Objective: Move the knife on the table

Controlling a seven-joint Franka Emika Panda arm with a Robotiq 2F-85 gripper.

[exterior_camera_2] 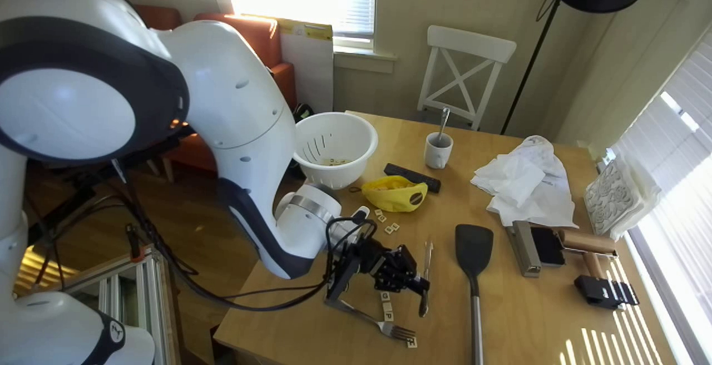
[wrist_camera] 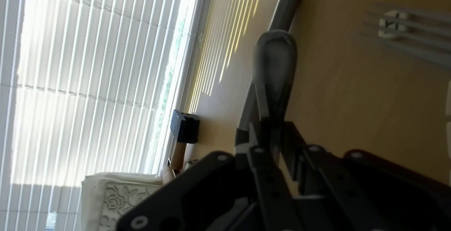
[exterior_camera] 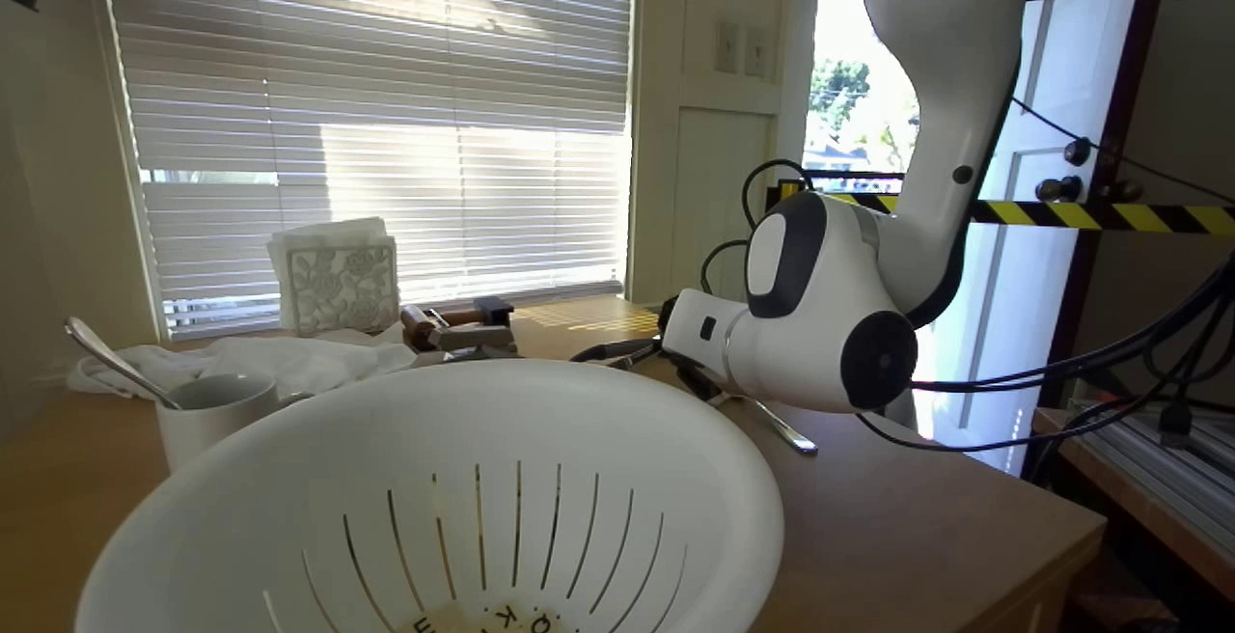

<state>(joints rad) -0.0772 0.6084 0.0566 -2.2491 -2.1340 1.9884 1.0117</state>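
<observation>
1. The pincer (exterior_camera_2: 423, 286) is clamped on the knife (wrist_camera: 276, 60), and metal shows to either side of the grip in an exterior view. It probably takes the knife part way along so that neither end sags much.

2. In the wrist view a rounded end of the knife reaches out beyond the pincer; I judge it the handle (too blurred there to be sure).

3. The knife is over the bench (exterior_camera_2: 534, 320), between the fork (exterior_camera_2: 389, 328) and the spatula (exterior_camera_2: 474, 248). Whether it hangs free or touches the wood, I cannot tell.

4. In an exterior view the knife runs roughly along the line of the spatula, so setting it down side by side would likely need little turning. The task names no exact spot, and the placing seems not yet done.

5. The fork lies slantwise, its tines at a letter tile (exterior_camera_2: 411, 343). A low sweep that way could catch both, a fair reason to carry the knife with some lift.

6. The spatula's long handle lines up behind the knife in the wrist view; a knife let go across it might rock or slide.

7. The colander (exterior_camera_2: 336, 174) and the mug (exterior_camera_2: 436, 154) are well apart from the grip, which presumably leaves room for the carry.
</observation>
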